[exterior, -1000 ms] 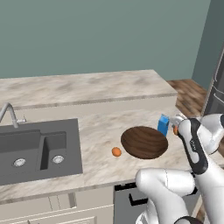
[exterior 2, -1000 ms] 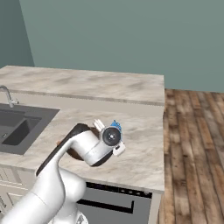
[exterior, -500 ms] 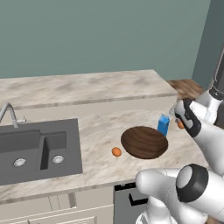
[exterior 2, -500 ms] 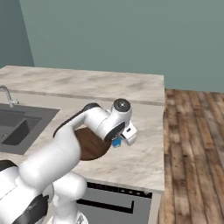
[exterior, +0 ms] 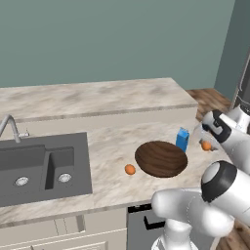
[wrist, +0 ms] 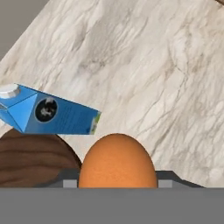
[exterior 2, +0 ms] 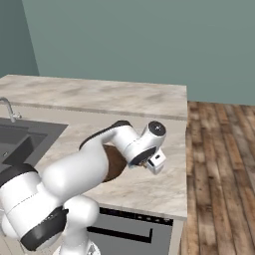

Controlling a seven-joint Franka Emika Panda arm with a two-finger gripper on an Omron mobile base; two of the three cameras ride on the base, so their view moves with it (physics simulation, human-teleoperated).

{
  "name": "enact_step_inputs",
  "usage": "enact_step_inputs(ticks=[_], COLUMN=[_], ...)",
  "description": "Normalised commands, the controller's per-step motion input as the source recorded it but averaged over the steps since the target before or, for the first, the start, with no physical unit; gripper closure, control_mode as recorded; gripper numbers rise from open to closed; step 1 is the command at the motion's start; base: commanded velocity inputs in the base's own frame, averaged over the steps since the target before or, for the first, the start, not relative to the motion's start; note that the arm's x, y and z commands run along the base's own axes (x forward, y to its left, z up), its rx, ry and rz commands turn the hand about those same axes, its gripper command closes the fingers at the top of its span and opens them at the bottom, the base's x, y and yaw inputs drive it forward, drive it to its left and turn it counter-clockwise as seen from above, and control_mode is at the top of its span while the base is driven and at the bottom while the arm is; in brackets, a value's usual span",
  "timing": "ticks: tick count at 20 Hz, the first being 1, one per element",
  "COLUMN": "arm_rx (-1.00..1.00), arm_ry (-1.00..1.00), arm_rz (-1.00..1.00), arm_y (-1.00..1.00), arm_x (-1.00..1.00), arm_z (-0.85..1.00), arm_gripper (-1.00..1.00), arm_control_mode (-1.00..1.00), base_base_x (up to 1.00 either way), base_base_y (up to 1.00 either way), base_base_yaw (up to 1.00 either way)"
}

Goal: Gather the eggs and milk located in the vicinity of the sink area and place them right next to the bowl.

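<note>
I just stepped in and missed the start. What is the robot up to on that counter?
The robot arm holds an egg in its claw, over the counter on the right side of the wooden bowl. The milk carton already stands at the bowl's far right edge. A second egg lies on the counter just left of the bowl. The sink is further left, with nothing in it.

The pale marbled tabletop (exterior: 112,139) carries a dark grey double-basin sink (exterior: 41,166) set into its left part. To the right of the sink lies an orange-brown egg (exterior: 130,169), just beside the wide wooden bowl (exterior: 161,158). The blue milk carton (exterior: 182,139) stands upright at the bowl's far right rim.
</note>
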Motion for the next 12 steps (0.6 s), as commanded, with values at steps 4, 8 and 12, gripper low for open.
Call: enact_step_inputs(ticks=[4,8,12], arm_rx=[0.07,0.01,0.00], arm_ry=[0.07,0.03,-0.03], arm_rz=[0.22,0.30,0.33], arm_y=[0.01,0.00,-0.04], arm_x=[0.00,0.00,0.00], arm_z=[-0.17,-0.07,-0.13], arm_gripper=[1.00,1.00,1.00], arm_control_mode=[-1.00,-1.00,-1.00], base_base_x=[0.00,0.00,0.00], base_base_y=[0.00,0.00,0.00], base_base_yaw=[0.00,0.00,0.00])
